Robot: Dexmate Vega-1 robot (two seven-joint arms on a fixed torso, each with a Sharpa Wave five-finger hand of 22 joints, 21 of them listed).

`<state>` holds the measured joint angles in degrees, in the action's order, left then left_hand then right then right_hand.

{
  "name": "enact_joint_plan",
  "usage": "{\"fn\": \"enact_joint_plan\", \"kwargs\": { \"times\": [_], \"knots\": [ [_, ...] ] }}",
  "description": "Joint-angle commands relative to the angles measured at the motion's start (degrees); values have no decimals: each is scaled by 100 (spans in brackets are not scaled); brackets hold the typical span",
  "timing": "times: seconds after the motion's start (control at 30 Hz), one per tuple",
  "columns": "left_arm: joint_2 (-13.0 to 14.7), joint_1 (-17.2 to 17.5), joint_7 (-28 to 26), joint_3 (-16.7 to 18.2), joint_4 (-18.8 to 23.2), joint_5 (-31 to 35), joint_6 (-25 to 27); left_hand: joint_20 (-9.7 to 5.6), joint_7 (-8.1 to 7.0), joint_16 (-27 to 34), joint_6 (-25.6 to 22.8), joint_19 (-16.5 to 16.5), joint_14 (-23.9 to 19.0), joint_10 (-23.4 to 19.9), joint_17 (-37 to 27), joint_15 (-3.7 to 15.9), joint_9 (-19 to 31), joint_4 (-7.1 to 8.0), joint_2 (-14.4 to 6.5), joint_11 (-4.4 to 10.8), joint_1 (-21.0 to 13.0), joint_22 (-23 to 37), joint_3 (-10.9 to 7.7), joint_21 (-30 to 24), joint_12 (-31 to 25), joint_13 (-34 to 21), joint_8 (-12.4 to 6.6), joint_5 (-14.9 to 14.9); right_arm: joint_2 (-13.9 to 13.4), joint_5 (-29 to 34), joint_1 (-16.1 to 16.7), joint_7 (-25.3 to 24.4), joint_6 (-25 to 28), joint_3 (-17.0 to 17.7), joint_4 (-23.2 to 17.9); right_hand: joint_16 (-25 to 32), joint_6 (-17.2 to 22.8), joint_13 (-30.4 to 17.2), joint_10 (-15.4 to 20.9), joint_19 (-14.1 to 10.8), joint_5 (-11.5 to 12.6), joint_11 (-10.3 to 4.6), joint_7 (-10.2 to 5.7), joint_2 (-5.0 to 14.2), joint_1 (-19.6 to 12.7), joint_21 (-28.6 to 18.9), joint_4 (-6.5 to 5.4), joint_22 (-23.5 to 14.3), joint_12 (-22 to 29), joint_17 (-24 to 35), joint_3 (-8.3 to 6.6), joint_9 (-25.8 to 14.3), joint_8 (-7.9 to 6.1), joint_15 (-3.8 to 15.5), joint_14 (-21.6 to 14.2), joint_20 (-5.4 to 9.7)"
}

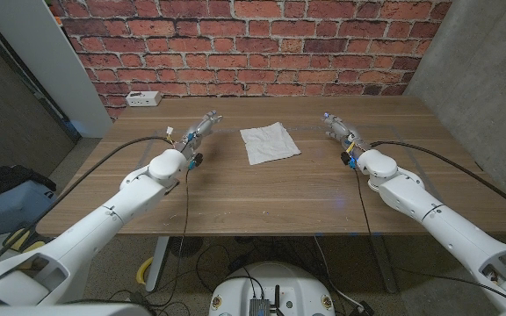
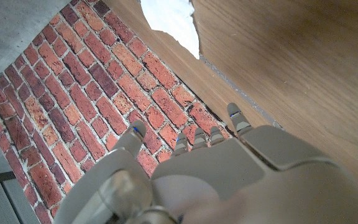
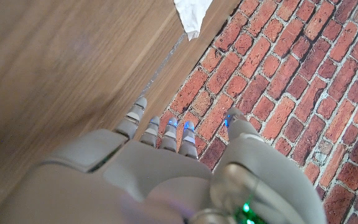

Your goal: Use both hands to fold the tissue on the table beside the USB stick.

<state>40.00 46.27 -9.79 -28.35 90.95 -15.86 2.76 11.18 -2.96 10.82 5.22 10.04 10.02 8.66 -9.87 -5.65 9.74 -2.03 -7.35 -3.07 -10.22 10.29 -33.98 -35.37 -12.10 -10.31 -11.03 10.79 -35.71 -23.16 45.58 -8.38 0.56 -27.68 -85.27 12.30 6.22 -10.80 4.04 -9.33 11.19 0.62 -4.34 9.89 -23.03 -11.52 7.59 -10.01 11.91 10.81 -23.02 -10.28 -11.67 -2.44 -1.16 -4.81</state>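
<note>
Fingers (image 2: 236,119) of the left hand (image 1: 198,132) extended and slightly apart, grasping nothing, seen from the wrist reaching toward the bench's far edge with red brick wall (image 1: 235,44) beyond. Fingers (image 3: 137,109) of the right hand (image 1: 341,130) likewise spread and released, empty, pointing the same way. Both hands poised over the wooden bench (image 1: 262,193), one on either side of the white tissue (image 1: 269,142), each near it but clear of it, touching neither cloth nor each other. Tissue lying flat and roughly square, lightly rumpled, between the two sets of fingertips and a little nearer the left hand; in the left wrist view a torn-looking white corner of it visible past the fingertips; in the right wrist view a small white corner of it visible past the fingers close to the bench's edge. White arms coming in from both near corners of the bench, black cables trailing along them. Small white box (image 1: 143,99) set at the bench's far left corner against the wall, well apart from the tissue. Grey concrete wall (image 1: 481,70) at right. USB stick not made out on the bench top.
</note>
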Motion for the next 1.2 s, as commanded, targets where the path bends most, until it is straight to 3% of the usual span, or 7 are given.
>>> {"fn": "enact_joint_plan", "kwargs": {
  "times": [0.03, 0.23, 0.53, 0.83, 0.93, 1.2],
  "knots": [
    [305, -208, 55, -342, 551, 740, 787, 43, 6, 10, -20, 305, 38, -4, -2, -29, 32, -60, -9, 56, -94, 9, -17, 18, -20, -27, -12, -16, -226, 450, -75, -184, 669, -214, -477, 50, 126, -26, 100, -81, -14, 1, 0, 32, -82, -61, -19, -31, 52, 24, -59, -25, -47, -2, -68, 13],
    [372, -266, 168, -456, 727, 951, 1045, 59, 20, -3, -60, 319, 54, -8, -2, -32, 34, -94, -51, 53, -148, 12, -45, 44, -14, -29, -15, -23, -369, 718, -81, -265, 1044, -330, -780, 76, 202, -27, 145, -118, -21, -26, -7, 74, -127, -72, -34, -33, 55, 38, -100, -26, -56, 46, -129, 25],
    [433, -322, 352, -598, 913, 1170, 1326, 64, 128, 12, -518, 231, -55, -404, 1, -50, 41, -247, -143, 39, -373, 21, -122, 107, -114, -30, -93, -58, -544, 1127, -119, -276, 1554, -534, -1181, 129, 370, -29, 271, -168, -36, -35, 2, 79, -182, -84, -58, -33, 78, 59, -141, -28, -84, 75, -260, 34],
    [476, -414, 529, -766, 1047, 1413, 1551, 73, 183, 11, -728, 202, -94, -498, 1, -68, 42, -297, -177, 43, -464, 24, -150, 134, -120, -30, -121, -67, -606, 1410, -163, -226, 1979, -710, -1431, 170, 725, -30, 496, -226, -53, -56, 32, 86, -252, -93, -103, -34, 117, 89, -196, -31, -156, 119, -354, 38],
    [475, -418, 568, -787, 1052, 1449, 1528, 75, 276, 21, -1160, 123, -191, -668, 1, -41, 46, -363, -199, 41, -588, 28, -172, 162, -140, -29, -189, -82, -612, 1474, -162, -202, 2031, -753, -1481, 181, 858, -30, 605, -248, -56, -72, 47, 88, -284, -95, -113, -35, 140, 95, -219, -31, -178, 139, -384, 48],
    [486, -496, 744, -889, 1111, 1578, 1664, 89, 350, 46, -1428, 47, -332, -880, 0, -26, 48, -409, -233, 28, -702, 31, -199, 181, -177, -28, -198, -85, -598, 1707, -207, -125, 2215, -934, -1592, 200, 881, -30, 668, -311, -56, -87, 48, 93, -349, -113, -103, -35, 140, 95, -261, -31, -153, 165, -446, 60]
  ]
}}
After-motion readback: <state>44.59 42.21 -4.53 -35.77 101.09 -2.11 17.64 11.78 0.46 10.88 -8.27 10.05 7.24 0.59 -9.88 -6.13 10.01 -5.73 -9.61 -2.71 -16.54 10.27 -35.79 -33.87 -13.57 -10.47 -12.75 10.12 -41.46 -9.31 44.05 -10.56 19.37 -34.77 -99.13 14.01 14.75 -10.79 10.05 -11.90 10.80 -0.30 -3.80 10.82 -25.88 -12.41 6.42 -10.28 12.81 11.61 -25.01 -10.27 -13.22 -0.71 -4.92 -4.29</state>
